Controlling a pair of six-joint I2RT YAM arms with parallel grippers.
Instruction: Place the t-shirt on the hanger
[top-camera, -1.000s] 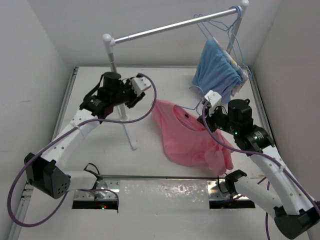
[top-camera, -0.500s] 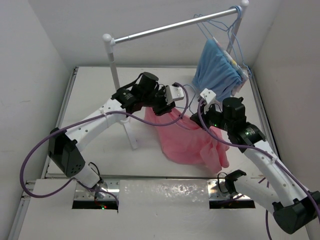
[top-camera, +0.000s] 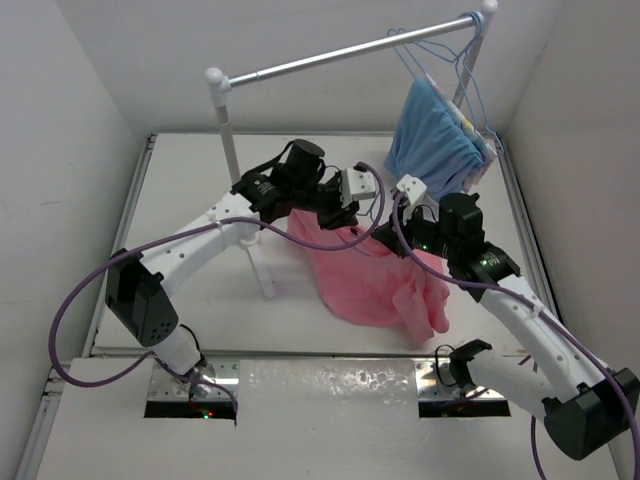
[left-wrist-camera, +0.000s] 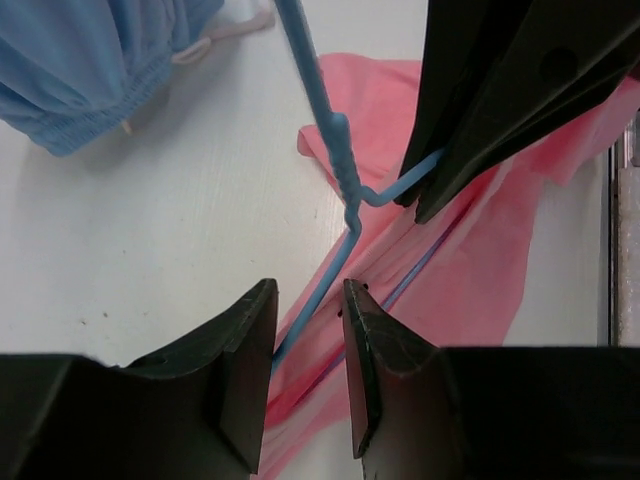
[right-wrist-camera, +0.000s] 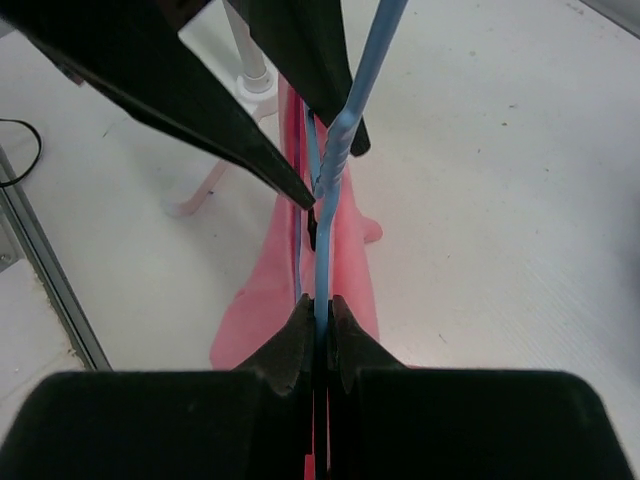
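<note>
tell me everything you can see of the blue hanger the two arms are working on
The hanger is thin light-blue wire: a twisted neck where two shoulder wires meet, and a stem running up out of frame, so the hook is unseen. The right gripper is shut on one shoulder wire just beside the neck; the other passes between the open fingers of the left gripper. Below, it runs against the pink t-shirt.

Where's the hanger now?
The hanger is central in the top view, pinched in the right gripper, its wire passing through the left gripper, over the t-shirt.
</note>
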